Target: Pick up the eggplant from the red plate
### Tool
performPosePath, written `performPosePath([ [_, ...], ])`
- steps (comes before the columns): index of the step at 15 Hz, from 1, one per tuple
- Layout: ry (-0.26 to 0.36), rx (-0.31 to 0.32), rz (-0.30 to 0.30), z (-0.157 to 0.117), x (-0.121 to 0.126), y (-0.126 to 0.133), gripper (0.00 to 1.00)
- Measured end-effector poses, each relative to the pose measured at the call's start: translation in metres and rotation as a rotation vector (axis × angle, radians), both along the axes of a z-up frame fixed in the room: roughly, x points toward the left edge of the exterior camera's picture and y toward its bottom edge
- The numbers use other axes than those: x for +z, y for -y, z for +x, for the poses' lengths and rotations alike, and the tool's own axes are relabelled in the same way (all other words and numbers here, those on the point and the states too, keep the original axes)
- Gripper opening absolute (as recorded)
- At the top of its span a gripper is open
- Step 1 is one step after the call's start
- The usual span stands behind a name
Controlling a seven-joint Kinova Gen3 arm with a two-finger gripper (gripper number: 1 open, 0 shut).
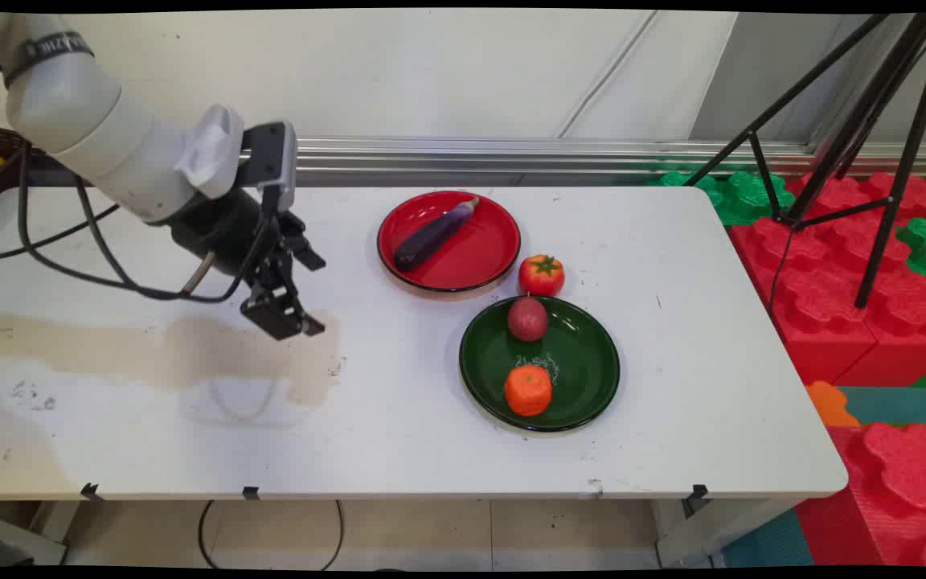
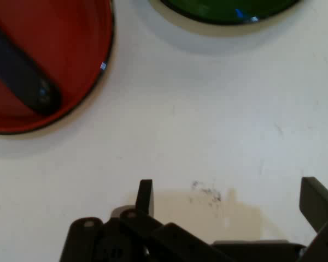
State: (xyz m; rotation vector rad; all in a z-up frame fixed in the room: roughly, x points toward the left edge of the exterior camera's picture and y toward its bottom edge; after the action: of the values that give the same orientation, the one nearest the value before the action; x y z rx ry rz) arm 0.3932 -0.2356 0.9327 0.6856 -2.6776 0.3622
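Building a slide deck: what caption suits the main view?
Open gripper hovers over bare table, left of red plate with eggplant.

Hand view: red plate (image 2: 71, 65) cut off by top & left edges, only part of rim + floor shows. Eggplant (image 2: 22, 73) on it cropped at left edge, one end visible. Green plate (image 2: 224, 13) just a sliver at top edge; contents out of frame. Gripper (image 2: 229, 199) linkage cut by bottom edge. Main view: tripod (image 1: 857, 137) top runs out of frame.
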Motion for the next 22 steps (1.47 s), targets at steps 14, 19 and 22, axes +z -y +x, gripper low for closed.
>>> performPosePath([
  [14, -0.064, 0.213, -0.148, -0.054, 0.054, 0.064, 1.0],
  [19, -0.03, 0.312, -0.166, -0.076, 0.052, 0.098, 1.0],
  [22, 0.006, 0.384, -0.166, -0.086, 0.043, 0.125, 1.0],
])
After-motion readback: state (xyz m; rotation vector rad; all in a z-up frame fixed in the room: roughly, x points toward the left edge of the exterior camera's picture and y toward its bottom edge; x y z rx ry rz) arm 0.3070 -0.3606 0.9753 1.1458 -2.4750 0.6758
